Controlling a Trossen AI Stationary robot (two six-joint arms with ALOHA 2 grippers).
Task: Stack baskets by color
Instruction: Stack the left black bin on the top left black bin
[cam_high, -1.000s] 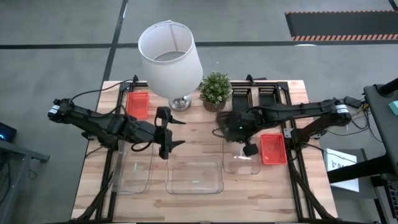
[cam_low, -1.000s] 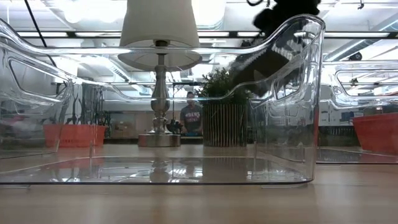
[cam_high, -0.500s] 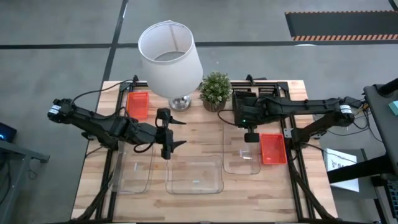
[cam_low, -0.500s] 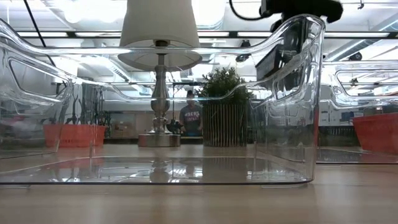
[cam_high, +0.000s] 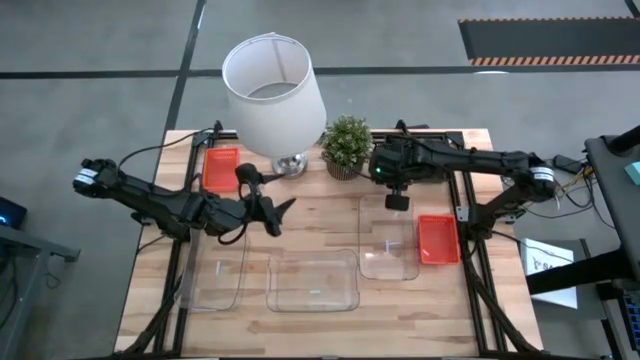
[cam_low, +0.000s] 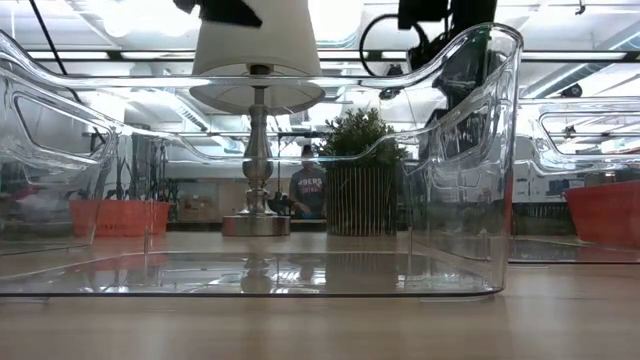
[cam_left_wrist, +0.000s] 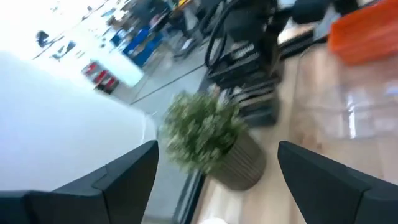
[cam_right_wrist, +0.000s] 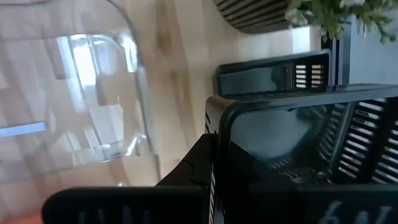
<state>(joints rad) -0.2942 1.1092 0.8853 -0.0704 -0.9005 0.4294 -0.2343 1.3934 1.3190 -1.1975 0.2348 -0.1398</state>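
Three clear baskets stand along the near half of the table: left (cam_high: 215, 270), middle (cam_high: 313, 282), right (cam_high: 390, 240). One red-orange basket (cam_high: 222, 168) sits at the far left. Another (cam_high: 438, 238) sits beside the right clear basket. Two black slatted baskets (cam_right_wrist: 280, 143) stand side by side near the potted plant at the far right, partly under my right arm. My right gripper (cam_high: 395, 203) is shut and points steeply down over bare wood between the right clear basket and the black ones. My left gripper (cam_high: 268, 195) is open in the air near the lamp base, holding nothing, and faces the plant (cam_left_wrist: 205, 143).
A tall lamp with a white shade (cam_high: 272, 95) and a small potted plant (cam_high: 347, 145) stand at the table's far middle, between my two arms. A person shows far off in the room behind the table (cam_low: 308, 190).
My right gripper, shut throughout, has gone from above the right clear basket toward the table's far edge and now hangs near the black baskets. My left gripper has stayed open, sunk a little and turned its fingers toward the plant.
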